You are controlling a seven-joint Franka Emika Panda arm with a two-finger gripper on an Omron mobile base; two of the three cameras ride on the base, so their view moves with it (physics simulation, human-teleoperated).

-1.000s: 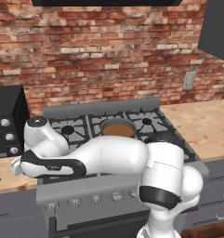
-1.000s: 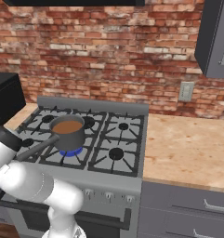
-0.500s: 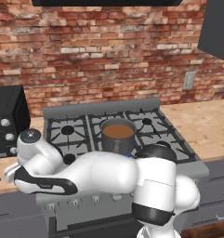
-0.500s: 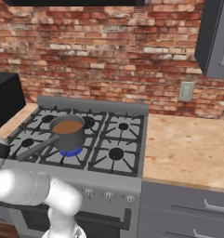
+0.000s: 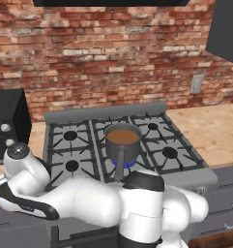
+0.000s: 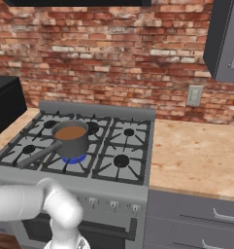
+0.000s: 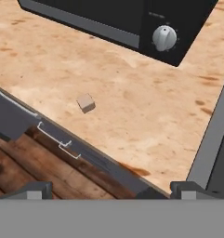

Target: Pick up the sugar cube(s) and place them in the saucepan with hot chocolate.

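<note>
On the left, a single cube (image 7: pixel 86 102) lies on the bare wooden surface (image 7: pixel 146 116), near its front edge and well apart from everything else. It looks tiny, light and hard-edged, so it should lift with almost no effort, but it could skid or tip out if pinched on a corner. The safest hold, I judge, is across two opposite flat faces, coming straight down on it. A second cube cannot be made out.

Behind the cube stands a black oven (image 7: pixel 132 18) with a round knob (image 7: pixel 164 37); it sits far enough back that it should not crowd the approach. Below the surface's edge run grey drawer fronts (image 7: pixel 20 116) with thin handles.

The claw (image 7: pixel 106 188) hangs above the surface with its tips spread wide and nothing between them, the cube ahead of it and not yet reached.

To the right is the stove (image 5: pixel 79 145). The saucepan (image 5: pixel 123 141), brown liquid inside, sits on a middle burner over a blue flame, its long handle (image 5: pixel 119 164) pointing toward the front. That handle and the raised grates are what I would watch on the carry across. Right of the stove lies more wooden surface.
</note>
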